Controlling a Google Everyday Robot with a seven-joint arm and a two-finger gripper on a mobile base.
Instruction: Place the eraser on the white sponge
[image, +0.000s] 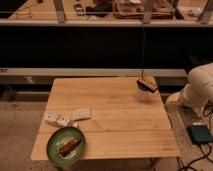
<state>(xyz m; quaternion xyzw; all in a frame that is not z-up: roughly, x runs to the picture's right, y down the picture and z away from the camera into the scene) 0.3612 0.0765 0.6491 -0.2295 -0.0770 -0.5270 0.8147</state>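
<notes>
Not started: the eraser and the sponge lie well apart.
I can't pick out the end effector on the white arm (201, 86) off the counter's (117, 102) right side, but it is spread wide and empty. The eraser (147, 83) sits at the far right corner, apparently atop a small cup (144, 95). The sponge (81, 114) lies near the left edge. The reach, grasp, carry and placing are all left to do.
</notes>
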